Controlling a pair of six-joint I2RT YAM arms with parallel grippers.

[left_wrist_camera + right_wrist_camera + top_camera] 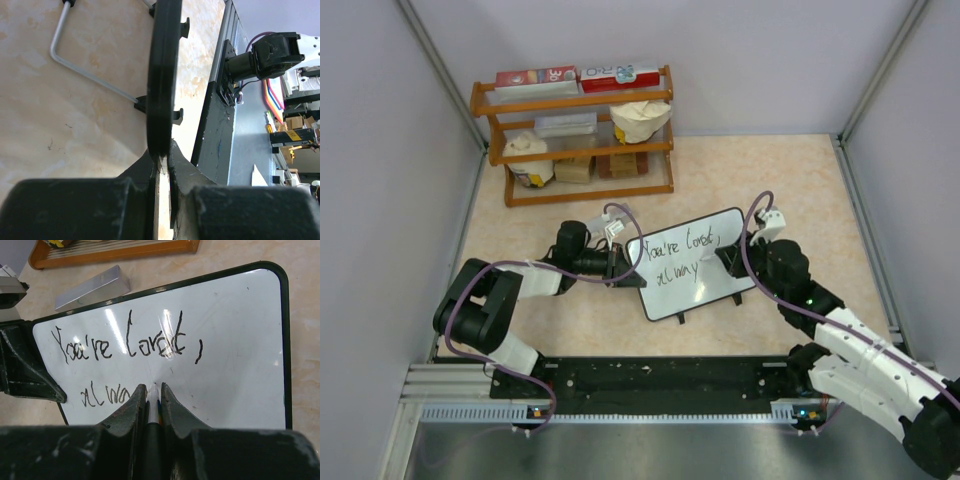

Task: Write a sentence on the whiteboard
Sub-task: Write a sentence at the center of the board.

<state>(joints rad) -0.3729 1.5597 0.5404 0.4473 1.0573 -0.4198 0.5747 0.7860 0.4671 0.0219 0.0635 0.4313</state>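
On the left, the left end effector [618,264] is clenched on the whiteboard's [720,268] left edge, its jaws pinching the black frame and steadying it. The whiteboard stands mid-tabletop [770,180], propped on its feet. Its long axis runs left to right between the two arms, and its face is tilted toward them. The sentence [125,340] reads "You're loved," on the top line, with "alwa" showing below before the fingers hide the rest. The marker [151,407] is grasped tight in the right end effector [151,390], its tip seemingly on the board at the lower line. I judge the blank stretch lies rightward along that line, on the right arm's side.
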